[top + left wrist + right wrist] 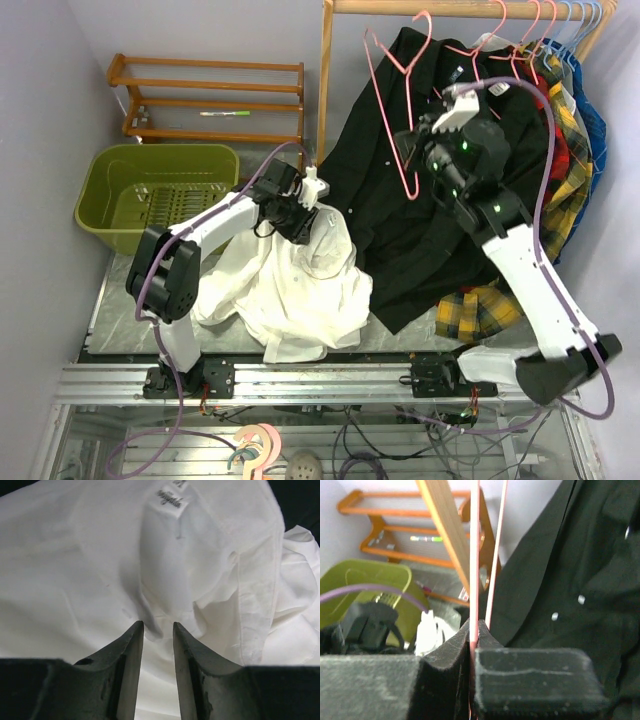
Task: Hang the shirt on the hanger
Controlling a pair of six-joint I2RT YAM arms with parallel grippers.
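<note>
The robot is working mid-task: only the hanger is in hand, and the two pieces are not yet joined. The right gripper [475, 625] is clamping fully shut on one wire of the hanger [474, 555], which is hanging in the air just right of the wooden upright [324, 100], in front of the black shirt [400, 240]. The left gripper [157, 626] is closing on the shirt [290, 285], its jaws still partly open at the white cloth, just below the collar label [170, 500]. That gripper is sitting at the foot of the upright, while the rest of the shirt is slumping in a heap on the table [105, 320], below and left of the upright.

Next, by this reading, one hanger shoulder is needing to enter the neck opening. That is calling for the collar to be lifted open and the hanger tipped toward the upright.

Room is looking tight. The upright is standing roughly between the two grippers, the black shirt is draping just right of it and could snag the wire, and the green basket [165, 150] is lying left of it. The freest space is appearing below the upright, over the heaped cloth.
</note>
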